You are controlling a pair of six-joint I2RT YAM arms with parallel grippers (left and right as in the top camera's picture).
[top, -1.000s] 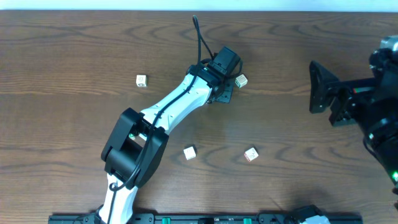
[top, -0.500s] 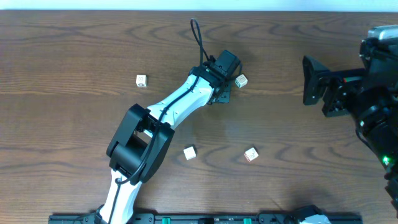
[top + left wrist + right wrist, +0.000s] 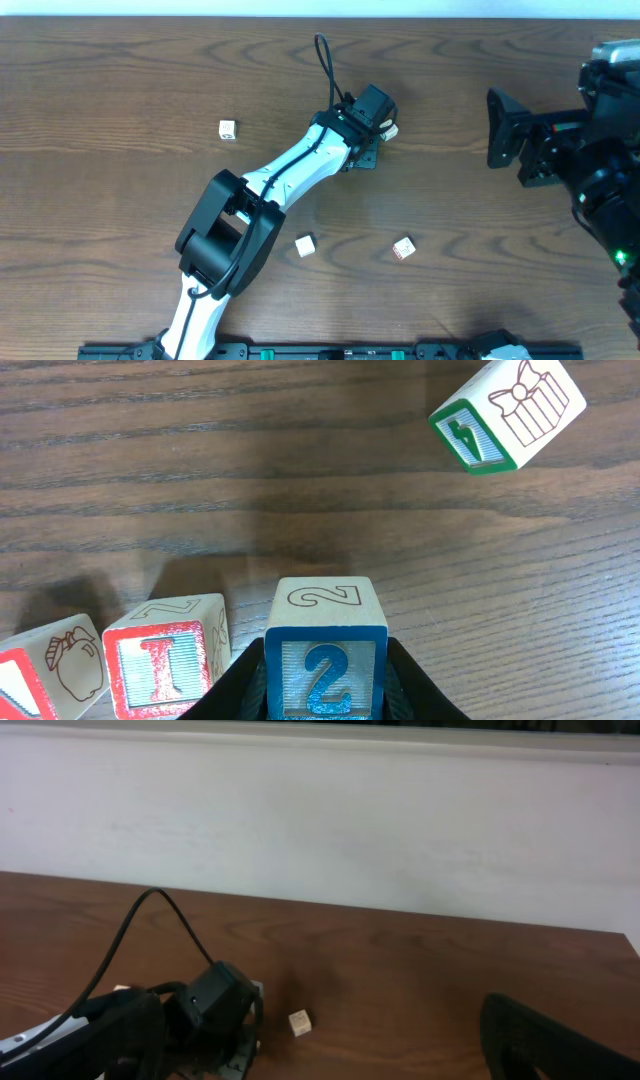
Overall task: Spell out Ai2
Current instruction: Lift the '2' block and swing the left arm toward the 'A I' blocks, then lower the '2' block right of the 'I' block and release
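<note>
Gripping the 2 cube (image 3: pixel 325 645) in our left pincer (image 3: pixel 325 685), we are holding it toward the far edge of the counter (image 3: pixel 200 460), about midway along. In the wrist view the I cube (image 3: pixel 165 660) is sitting just beside it, with the A cube (image 3: pixel 45 670) next over, cut by the frame. A green cube (image 3: pixel 505 410) is lying apart, tilted. Our right pincer (image 3: pixel 510 130) is hanging open by the right edge, holding nothing.
</note>
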